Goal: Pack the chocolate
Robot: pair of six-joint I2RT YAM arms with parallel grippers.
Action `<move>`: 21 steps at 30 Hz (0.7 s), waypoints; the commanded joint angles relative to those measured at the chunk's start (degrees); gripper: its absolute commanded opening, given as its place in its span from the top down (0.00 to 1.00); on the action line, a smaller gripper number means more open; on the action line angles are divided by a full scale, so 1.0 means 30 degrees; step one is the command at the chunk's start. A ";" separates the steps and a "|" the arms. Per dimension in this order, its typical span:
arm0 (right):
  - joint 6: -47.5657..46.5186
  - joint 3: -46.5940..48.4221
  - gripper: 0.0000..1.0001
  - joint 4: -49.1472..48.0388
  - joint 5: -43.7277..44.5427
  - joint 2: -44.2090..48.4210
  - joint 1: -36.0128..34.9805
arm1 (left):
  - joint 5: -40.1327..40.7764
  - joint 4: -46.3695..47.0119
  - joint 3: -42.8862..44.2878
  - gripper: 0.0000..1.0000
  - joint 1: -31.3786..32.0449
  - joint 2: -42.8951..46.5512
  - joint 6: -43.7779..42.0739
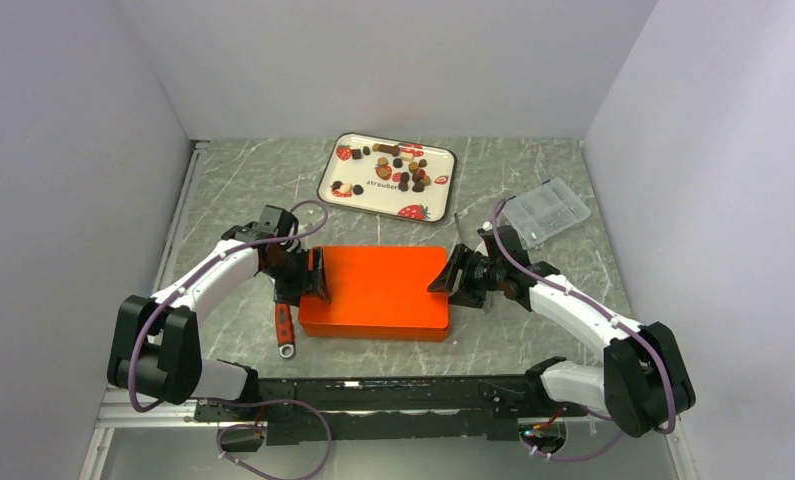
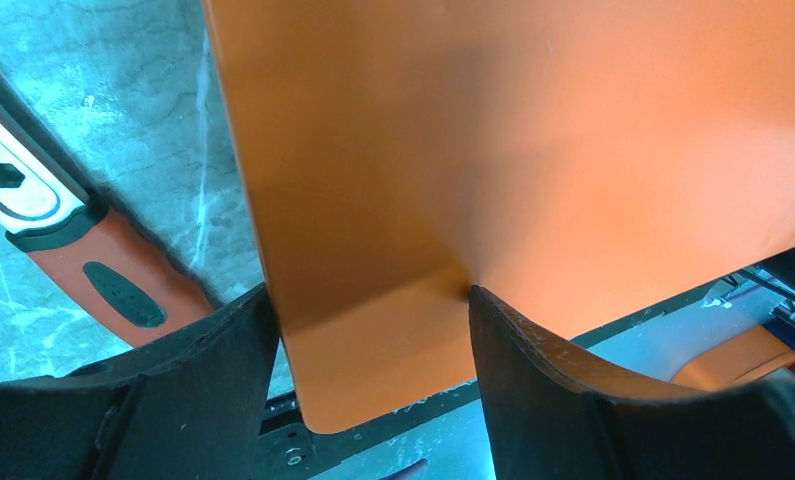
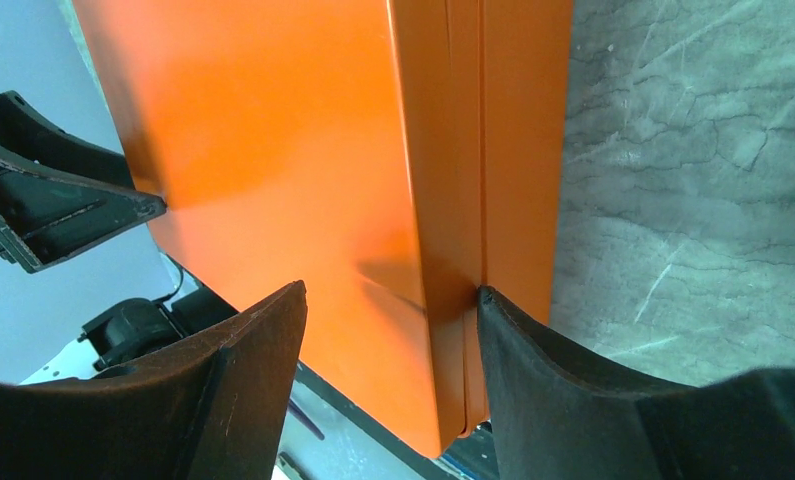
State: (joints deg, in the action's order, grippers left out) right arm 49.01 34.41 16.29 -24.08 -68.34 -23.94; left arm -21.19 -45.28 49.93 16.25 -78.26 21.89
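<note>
The chocolate (image 1: pixel 403 165), several small dark and tan pieces, lies on the white strawberry-print tray (image 1: pixel 335 172) at the back. A closed orange box (image 1: pixel 378 285) sits mid-table between both arms. My left gripper (image 1: pixel 316 278) is at its left end. In the left wrist view the box's corner (image 2: pixel 393 360) fills the gap between the fingers of my left gripper (image 2: pixel 373 290), and both touch it. My right gripper (image 1: pixel 453 272) is at the box's right end. My right gripper (image 3: pixel 388 290) has one fingertip (image 3: pixel 488 300) at the lid seam and the other over the top.
A red-handled wrench (image 1: pixel 284 325) lies on the table just left of the box's near corner, also seen in the left wrist view (image 2: pixel 113 285). A clear plastic compartment case (image 1: pixel 546 212) sits at the back right. Walls close in on three sides.
</note>
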 commanded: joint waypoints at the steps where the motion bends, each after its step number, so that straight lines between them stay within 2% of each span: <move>1: 0.0052 0.0298 0.35 -0.0742 -0.0756 0.0132 -0.0485 | -0.4085 0.0639 0.0484 0.29 0.0129 0.0246 0.0559; 12: -0.0282 0.0844 0.35 -0.0056 -0.0866 0.0202 -0.0540 | -0.5562 0.0471 0.0438 0.32 -0.0165 0.0180 0.0559; 21: -0.0510 0.1383 0.36 0.0658 -0.0800 0.0276 -0.0536 | -0.5901 0.0103 -0.0077 0.38 -0.0593 0.0174 0.0120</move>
State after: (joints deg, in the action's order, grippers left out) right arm 47.03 35.64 18.90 -22.74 -68.18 -24.05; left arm -26.44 -48.10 49.43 14.04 -78.26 21.58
